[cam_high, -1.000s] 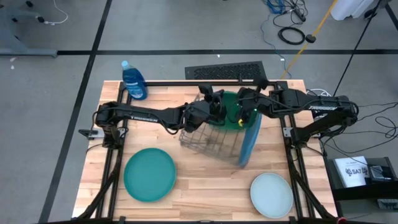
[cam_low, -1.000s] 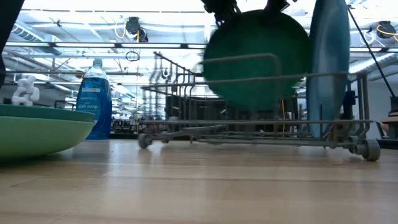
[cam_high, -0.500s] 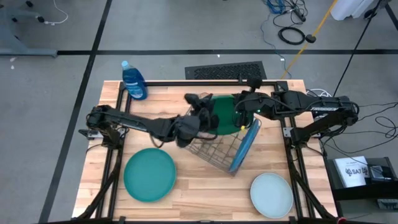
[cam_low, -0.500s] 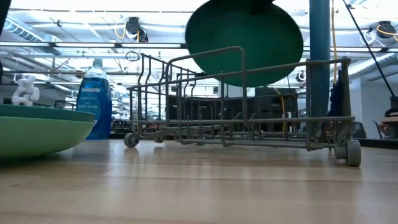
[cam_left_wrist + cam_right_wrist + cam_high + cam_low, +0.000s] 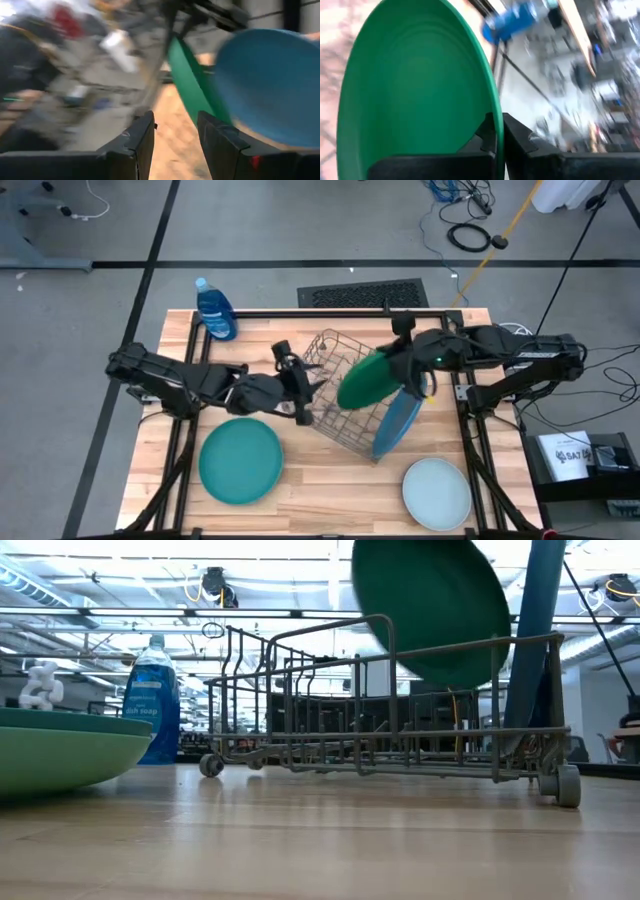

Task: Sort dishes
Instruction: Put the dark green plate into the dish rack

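high view shows the dark green plate (image 5: 368, 378) held tilted in the air over the grey wire rack (image 5: 345, 395), near the middle of the table (image 5: 330, 490) toward its far edge. the right tool (image 5: 412, 373) is clamped on the plate's rim at its right side; the right wrist view has the rim pinched between the two fingers (image 5: 517, 137). to do this step well, i judge the plate should be turned upright, its edge lined up with a free slot, then lowered slowly so it does not knock the blue plate (image 5: 397, 423) standing in the rack's right end just beside it. the left tool (image 5: 297, 387) sits at the rack's left side, jaws partly apart and empty. a teal plate (image 5: 240, 460) lies by the near left edge, a pale mint plate (image 5: 436, 492) by the near right corner.
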Robot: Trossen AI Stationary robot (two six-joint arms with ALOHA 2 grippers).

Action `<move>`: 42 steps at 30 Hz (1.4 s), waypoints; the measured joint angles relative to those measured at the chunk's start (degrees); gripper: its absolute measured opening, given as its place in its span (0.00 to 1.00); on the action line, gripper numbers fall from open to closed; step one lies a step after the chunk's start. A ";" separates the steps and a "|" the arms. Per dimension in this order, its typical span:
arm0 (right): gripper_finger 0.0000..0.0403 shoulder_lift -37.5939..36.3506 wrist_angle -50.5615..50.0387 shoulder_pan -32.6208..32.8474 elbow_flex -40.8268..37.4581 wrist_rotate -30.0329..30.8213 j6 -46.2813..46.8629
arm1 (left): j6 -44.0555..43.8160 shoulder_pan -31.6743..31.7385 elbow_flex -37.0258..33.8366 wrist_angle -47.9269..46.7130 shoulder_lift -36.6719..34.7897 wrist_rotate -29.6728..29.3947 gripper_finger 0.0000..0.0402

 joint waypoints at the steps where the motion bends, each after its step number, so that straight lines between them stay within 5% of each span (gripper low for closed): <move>1: 0.01 -0.48 -0.06 0.25 0.00 -1.92 -0.83 | -1.17 0.22 -0.59 0.19 -0.23 2.50 0.37; 9: 0.01 -2.79 -1.28 1.74 0.04 -12.48 2.83 | 0.76 4.04 -4.12 2.90 0.76 9.60 0.37; 27: 0.01 -1.40 9.39 4.16 -10.09 -12.73 6.48 | -3.62 16.69 -31.15 30.98 -7.20 31.19 0.37; 42: 0.01 -1.84 10.48 4.68 -10.34 -12.97 -3.61 | -5.92 20.32 -35.64 38.56 -8.49 44.11 0.37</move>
